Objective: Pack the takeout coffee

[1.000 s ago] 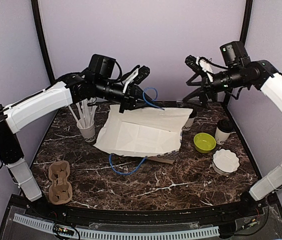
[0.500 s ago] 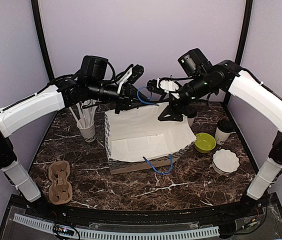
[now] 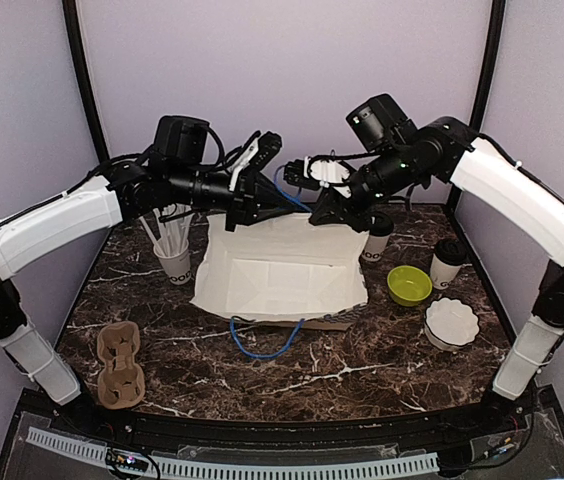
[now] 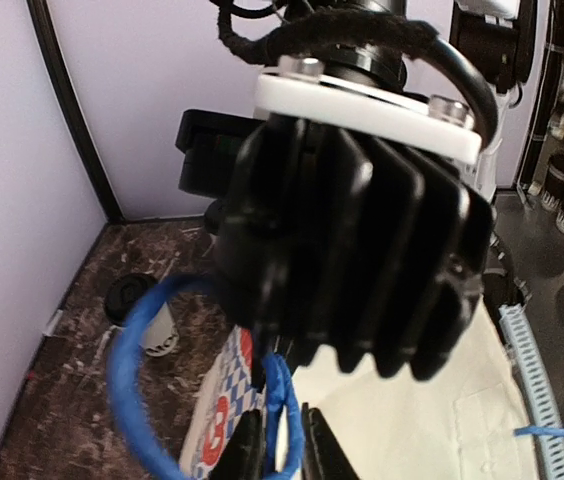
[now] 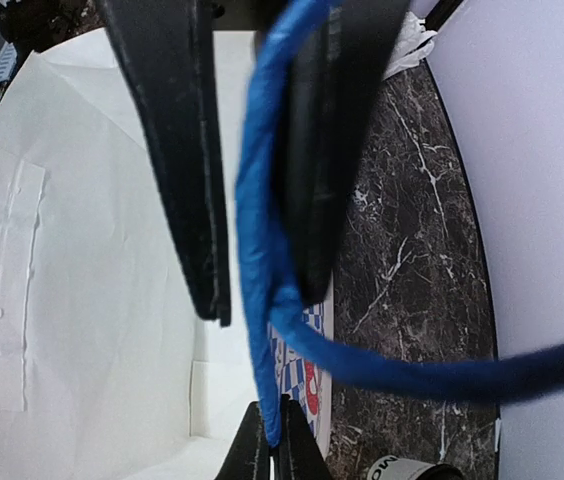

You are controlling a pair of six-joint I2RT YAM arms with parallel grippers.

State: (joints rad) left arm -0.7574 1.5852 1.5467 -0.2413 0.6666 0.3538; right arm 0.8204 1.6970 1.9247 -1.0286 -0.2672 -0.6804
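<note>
I have both grippers, left (image 3: 274, 192) and right (image 3: 307, 205), on the bag's (image 3: 282, 270) blue handle (image 4: 137, 385), I think. Nothing is packed: both coffee cups (image 3: 376, 240) (image 3: 447, 264) stand on the table right of it.

The top external view looks down from behind the arm bases over the whole marble table (image 3: 362, 370), while both wrist views sit tight against one blue rope handle (image 4: 132, 380), shared mid-frame.

Both arms raised, L fingers (image 4: 280, 445) part open & R fingers (image 5: 267, 440) pinched closed
</note>
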